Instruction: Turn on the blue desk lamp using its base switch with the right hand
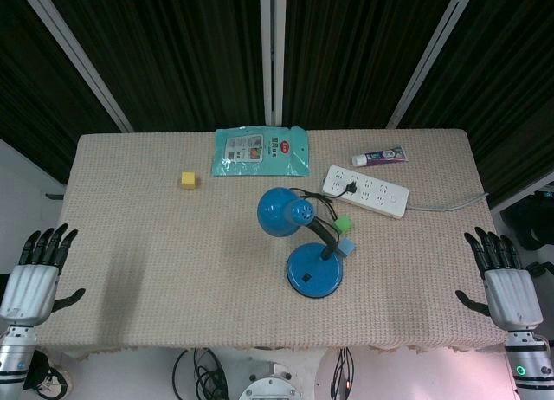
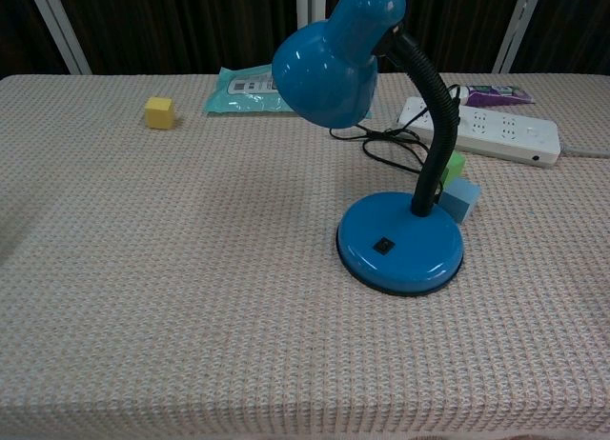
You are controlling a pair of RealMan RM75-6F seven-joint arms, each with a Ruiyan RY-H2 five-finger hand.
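Observation:
The blue desk lamp stands right of the table's middle, its round base point(image 1: 314, 271) point(image 2: 400, 242) near the front and its shade point(image 1: 282, 212) point(image 2: 329, 69) bent toward the left. A small black switch point(image 2: 383, 245) point(image 1: 304, 279) sits on the front of the base; the lamp looks unlit. My right hand point(image 1: 502, 279) hangs off the table's right edge, fingers spread, holding nothing, well right of the base. My left hand point(image 1: 36, 274) rests the same way beyond the left edge. Neither hand shows in the chest view.
A white power strip point(image 1: 365, 191) point(image 2: 496, 129) lies behind the lamp with the lamp's black cord plugged in. A light blue point(image 1: 346, 246) point(image 2: 461, 198) cube sits by the base's back right, a green cube behind it. A yellow cube point(image 1: 189, 180) point(image 2: 159, 111), teal packet point(image 1: 261, 151) and a tube point(image 1: 379, 158) lie farther back.

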